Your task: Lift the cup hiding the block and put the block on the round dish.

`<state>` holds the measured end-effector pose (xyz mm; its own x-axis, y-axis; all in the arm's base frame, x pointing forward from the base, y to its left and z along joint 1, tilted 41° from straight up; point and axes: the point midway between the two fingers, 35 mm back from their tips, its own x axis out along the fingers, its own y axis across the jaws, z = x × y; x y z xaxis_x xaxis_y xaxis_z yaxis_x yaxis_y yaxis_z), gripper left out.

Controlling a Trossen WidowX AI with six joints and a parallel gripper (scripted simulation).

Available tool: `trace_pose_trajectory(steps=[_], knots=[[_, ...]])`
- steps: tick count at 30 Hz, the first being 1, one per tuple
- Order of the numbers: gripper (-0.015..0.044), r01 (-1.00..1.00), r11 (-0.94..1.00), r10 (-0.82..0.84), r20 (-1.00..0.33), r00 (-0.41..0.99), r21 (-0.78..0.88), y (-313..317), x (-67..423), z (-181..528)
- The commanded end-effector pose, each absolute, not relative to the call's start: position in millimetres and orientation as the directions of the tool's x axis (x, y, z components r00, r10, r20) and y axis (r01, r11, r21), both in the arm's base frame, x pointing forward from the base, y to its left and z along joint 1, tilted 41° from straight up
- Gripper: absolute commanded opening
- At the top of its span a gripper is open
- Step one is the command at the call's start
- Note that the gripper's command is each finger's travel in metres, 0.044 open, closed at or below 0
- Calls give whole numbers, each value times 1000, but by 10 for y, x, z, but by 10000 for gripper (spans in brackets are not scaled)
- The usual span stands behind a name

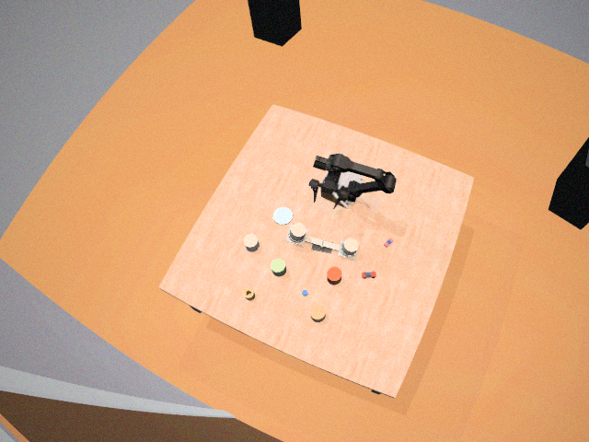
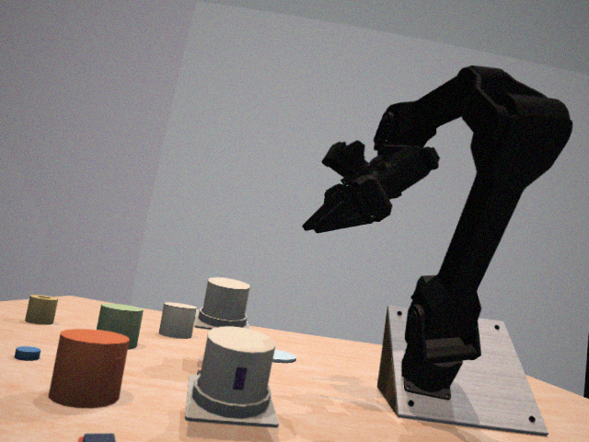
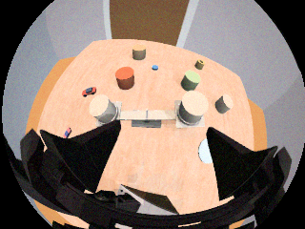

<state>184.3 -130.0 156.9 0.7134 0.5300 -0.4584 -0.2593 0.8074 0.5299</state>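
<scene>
The balance (image 1: 329,245) (image 3: 162,114) carries a pale cup on each end. The dish-side cup (image 1: 297,232) (image 2: 225,300) (image 3: 193,110) looks slightly larger in the wrist view. The other cup (image 1: 350,246) (image 2: 237,364) (image 3: 102,109) shows a dark purple rectangle on its side in the exterior view. I cannot clearly tell the beam's tilt. No block is visible. The pale blue round dish (image 1: 282,215) (image 2: 284,355) (image 3: 205,151) lies beside the dish-side cup, partly behind a finger in the wrist view. My gripper (image 1: 325,204) (image 2: 309,229) (image 3: 165,128) is open and empty, high above the table on the arm-base side of the balance.
Beyond the balance stand a red cylinder (image 1: 334,274) (image 2: 88,366), a green cylinder (image 1: 278,266), a tan cylinder (image 1: 317,312), a yellow ring (image 1: 248,294) and a blue disc (image 1: 305,292). A pale cylinder (image 1: 250,242) stands near the dish. Two toy cars (image 1: 368,274) (image 1: 388,242) lie opposite.
</scene>
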Motion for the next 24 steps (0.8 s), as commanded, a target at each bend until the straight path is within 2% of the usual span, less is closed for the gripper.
trace_pose_trajectory(steps=[1, 10, 24], knots=[[440, -289, 801, 553, -463, 692, 524, -1216, 1800, 1648], [440, -183, 719, 619, -499, 607, 670, -1052, 1940, 1667], [440, 152, 596, 699, -603, 384, 788, -601, 2207, 1698]])
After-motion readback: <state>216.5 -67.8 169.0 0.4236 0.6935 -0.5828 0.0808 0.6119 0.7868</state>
